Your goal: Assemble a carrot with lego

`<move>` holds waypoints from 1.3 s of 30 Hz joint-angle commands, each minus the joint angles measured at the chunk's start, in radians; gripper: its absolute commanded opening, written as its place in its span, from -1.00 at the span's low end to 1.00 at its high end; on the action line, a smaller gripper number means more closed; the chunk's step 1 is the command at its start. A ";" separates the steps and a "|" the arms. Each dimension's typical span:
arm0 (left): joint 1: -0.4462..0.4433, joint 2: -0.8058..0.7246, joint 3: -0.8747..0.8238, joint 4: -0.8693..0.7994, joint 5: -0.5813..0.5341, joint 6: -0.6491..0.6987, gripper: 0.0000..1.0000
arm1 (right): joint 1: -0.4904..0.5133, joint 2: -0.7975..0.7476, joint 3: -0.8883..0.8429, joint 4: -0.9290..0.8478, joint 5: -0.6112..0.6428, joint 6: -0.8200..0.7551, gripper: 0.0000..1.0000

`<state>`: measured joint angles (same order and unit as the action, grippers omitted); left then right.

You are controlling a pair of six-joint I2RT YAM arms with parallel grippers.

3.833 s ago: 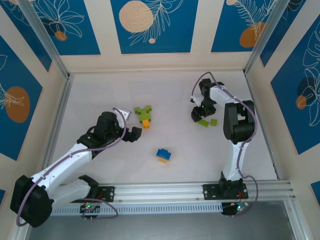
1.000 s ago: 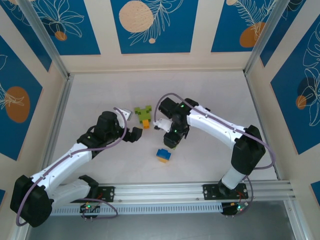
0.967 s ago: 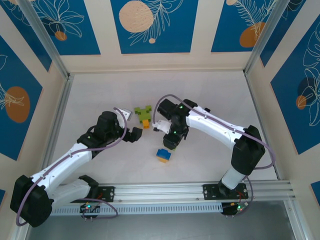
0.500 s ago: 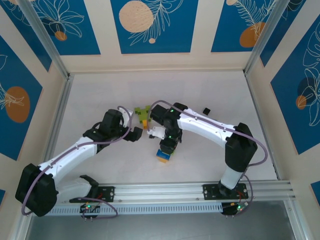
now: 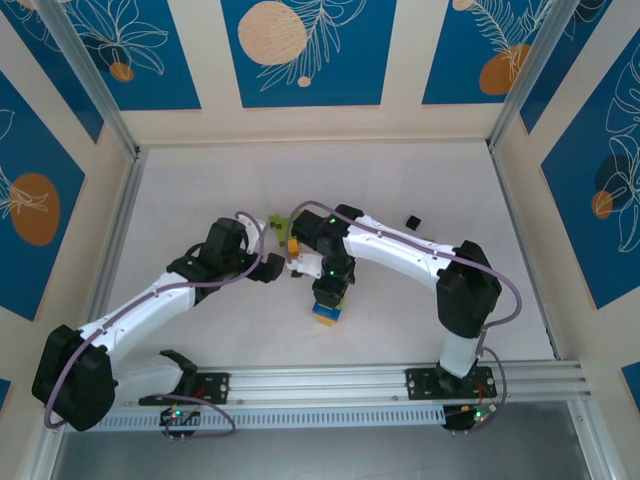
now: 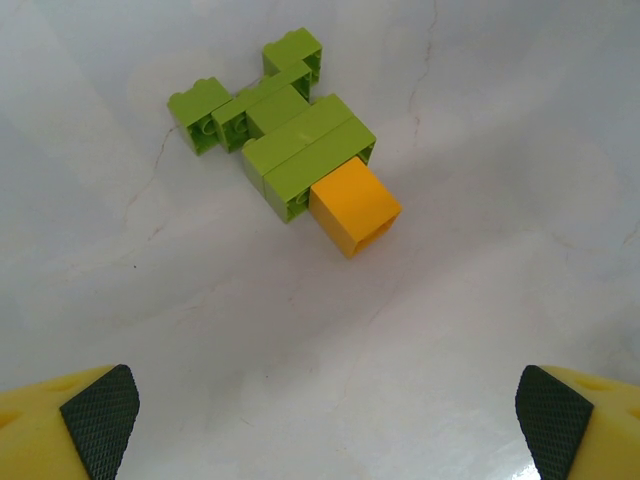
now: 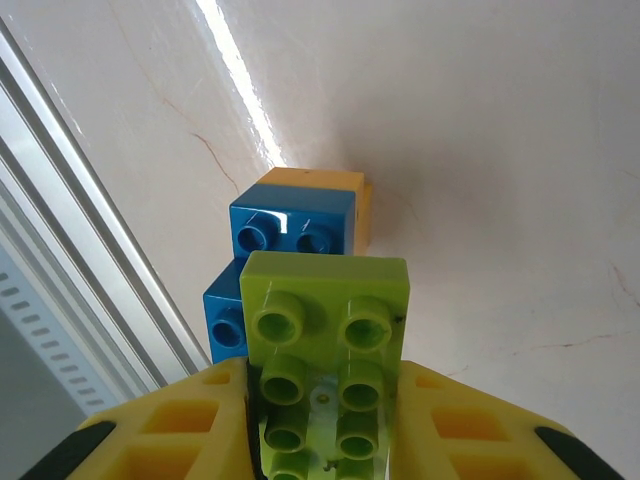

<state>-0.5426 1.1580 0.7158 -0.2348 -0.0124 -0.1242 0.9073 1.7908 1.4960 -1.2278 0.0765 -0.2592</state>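
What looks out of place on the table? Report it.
The tiny black brick lies alone on the table, far to the right of the green-and-orange cluster and the blue-and-orange stack. Nothing looks damaged or spilled.

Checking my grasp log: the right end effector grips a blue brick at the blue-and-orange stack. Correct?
Not quite. The brick in the right end effector is lime green, not blue; the right wrist view shows it, clamped at the blue-and-orange stack.

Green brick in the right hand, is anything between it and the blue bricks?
No, nothing visible. The right hand holds the green brick above the blue bricks.
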 commanded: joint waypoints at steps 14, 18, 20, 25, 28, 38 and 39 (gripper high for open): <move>-0.001 -0.006 0.030 -0.022 -0.001 -0.009 0.99 | 0.019 -0.030 0.049 -0.078 -0.018 -0.003 -0.37; -0.002 -0.006 0.030 -0.021 0.005 -0.009 0.99 | 0.030 -0.042 0.057 -0.085 -0.024 0.006 -0.37; -0.001 -0.006 0.030 -0.021 0.005 -0.010 0.99 | 0.038 -0.042 0.056 -0.087 -0.028 0.011 -0.37; -0.002 -0.007 0.029 -0.021 0.006 -0.012 0.99 | 0.054 -0.019 0.052 -0.082 -0.029 0.028 -0.37; -0.001 -0.009 0.028 -0.020 0.009 -0.011 0.99 | 0.058 -0.006 0.051 -0.081 -0.029 0.036 -0.37; -0.002 -0.009 0.028 -0.019 0.015 -0.011 0.99 | 0.057 0.020 0.057 -0.065 -0.022 0.081 -0.37; -0.001 -0.010 0.027 -0.019 0.015 -0.011 0.99 | 0.059 0.024 0.057 -0.063 -0.023 0.083 -0.37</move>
<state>-0.5426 1.1580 0.7158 -0.2478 -0.0105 -0.1242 0.9565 1.7920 1.5303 -1.2789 0.0746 -0.2016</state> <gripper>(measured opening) 0.994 0.320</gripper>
